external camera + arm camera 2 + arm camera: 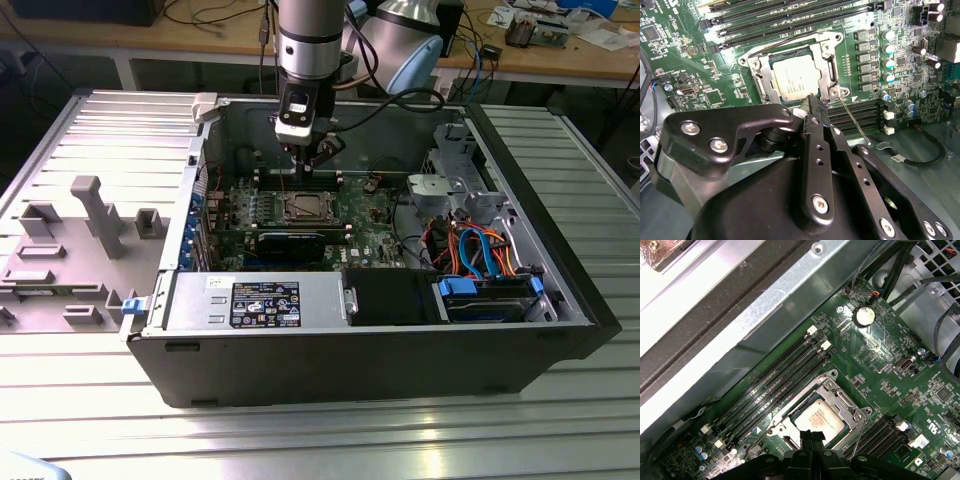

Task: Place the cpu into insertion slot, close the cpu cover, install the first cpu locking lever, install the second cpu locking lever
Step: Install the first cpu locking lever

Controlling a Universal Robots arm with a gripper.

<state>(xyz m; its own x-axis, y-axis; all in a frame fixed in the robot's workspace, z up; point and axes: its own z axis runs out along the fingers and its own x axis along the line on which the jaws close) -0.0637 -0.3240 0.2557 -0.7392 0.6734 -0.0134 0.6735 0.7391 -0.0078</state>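
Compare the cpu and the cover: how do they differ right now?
The cpu is a solid, dull grey square; the cover is a shinier open frame with a square window. The cover is larger and rings the cpu, which shows through that window. Both are metal and lie flat on the board.

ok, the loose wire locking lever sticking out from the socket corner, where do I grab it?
Take the locking lever near its free end, away from the insertion slot corner. It is a thin straight wire reaching out over the memory slots, so likely come from above, pincer closing across the wire.
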